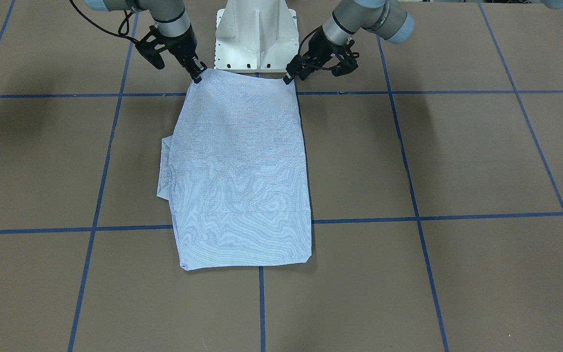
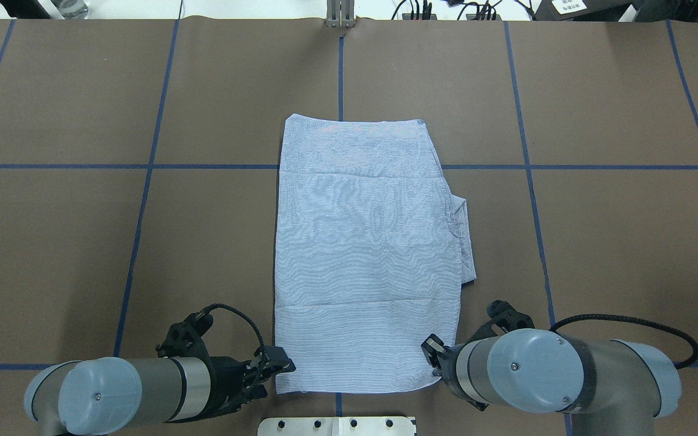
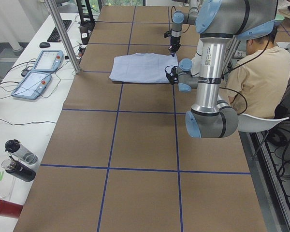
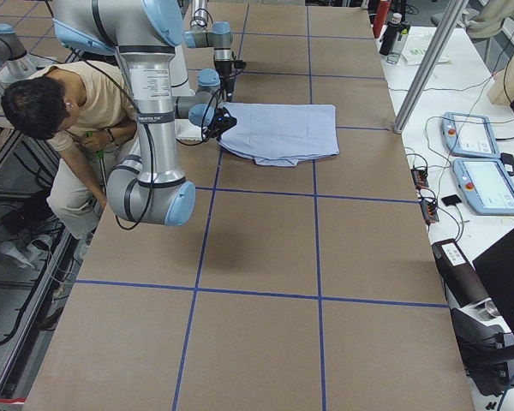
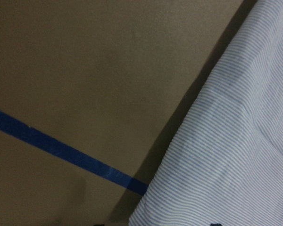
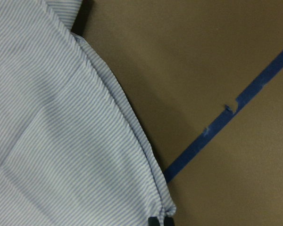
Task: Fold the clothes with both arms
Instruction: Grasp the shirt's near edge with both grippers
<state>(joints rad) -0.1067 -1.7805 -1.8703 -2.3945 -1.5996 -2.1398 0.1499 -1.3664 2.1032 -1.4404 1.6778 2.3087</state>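
The light blue striped shirt (image 1: pixel 242 171) lies folded into a long rectangle at the table's middle (image 2: pixel 367 254), with a folded part (image 2: pixel 465 242) sticking out on its right side. My left gripper (image 2: pixel 276 366) is closing on the shirt's near left corner, which shows in the front view (image 1: pixel 290 78). My right gripper (image 2: pixel 432 352) is shut on the near right corner (image 1: pixel 197 74). The near edge is raised a little and casts a shadow. The wrist views show striped cloth (image 5: pixel 236 155) (image 6: pixel 61 141) over the brown table.
The white pedestal base (image 1: pixel 254 34) stands just behind the shirt's near edge. Blue tape lines (image 2: pixel 525 166) grid the brown table. A seated person (image 3: pixel 261 72) is beside the robot. Teach pendants (image 3: pixel 38 72) and bottles (image 3: pixel 17 162) lie on the side bench.
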